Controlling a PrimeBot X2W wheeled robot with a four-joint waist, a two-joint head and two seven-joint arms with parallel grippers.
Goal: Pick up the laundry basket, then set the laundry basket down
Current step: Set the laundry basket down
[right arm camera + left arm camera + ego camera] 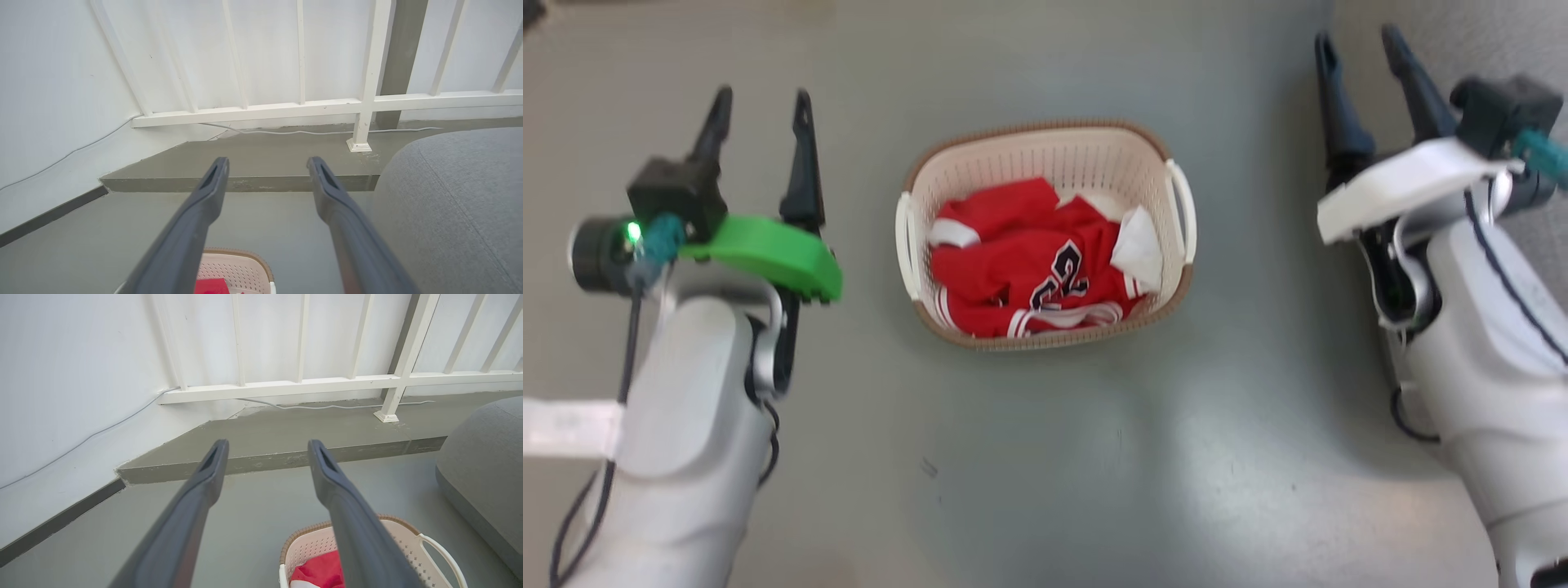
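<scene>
Cream-white perforated plastic laundry basket (1054, 157) sits between spread left pincer (762, 95) and spread right pincer (1356, 37); uneven grips could spill its red jersey (1021, 253).

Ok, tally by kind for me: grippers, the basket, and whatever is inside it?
Grippers: 2 (left gripper, right gripper, both open)
Laundry basket: 1
Red jersey: 1
White cloth: 1
Total: 5
</scene>
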